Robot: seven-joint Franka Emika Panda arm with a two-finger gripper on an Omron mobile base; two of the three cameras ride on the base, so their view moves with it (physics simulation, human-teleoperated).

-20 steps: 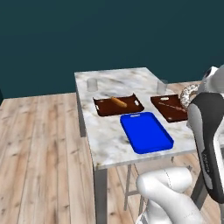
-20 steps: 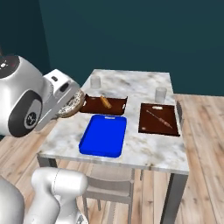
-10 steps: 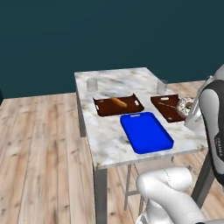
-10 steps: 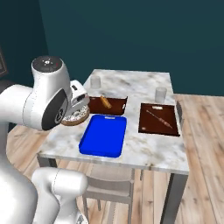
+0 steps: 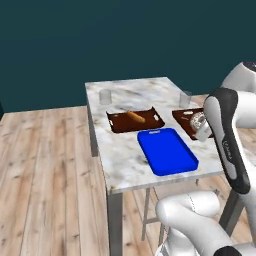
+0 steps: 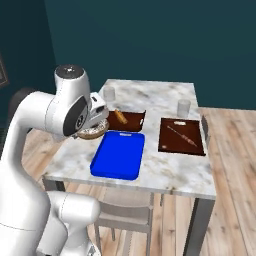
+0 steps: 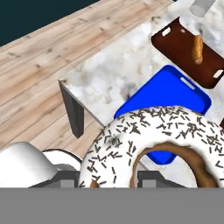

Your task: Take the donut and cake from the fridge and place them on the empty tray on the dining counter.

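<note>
My gripper (image 6: 95, 129) is shut on the donut (image 6: 91, 133), a ring with white icing and dark sprinkles. It hangs at the dining counter's near edge, close to the near side of the blue tray (image 6: 118, 155). In the hand view the donut (image 7: 153, 144) is large in front of the gripper (image 7: 109, 177), with the empty blue tray (image 7: 175, 87) right beyond it. From the left base view the donut (image 5: 198, 120) shows beside my forearm, right of the blue tray (image 5: 167, 151). The cake and the fridge are out of view.
A brown tray (image 6: 131, 120) with an elongated orange pastry (image 6: 120, 116) lies behind the blue one. A second brown tray (image 6: 181, 136) lies at its right. Two glasses (image 6: 109, 93) (image 6: 184, 106) stand at the back. A chair (image 6: 125, 215) is tucked under the counter's front edge.
The arm has brought the donut forward and lowered it toward the counter's near edge, close to the blue tray. The base and the trays have stayed put.
</note>
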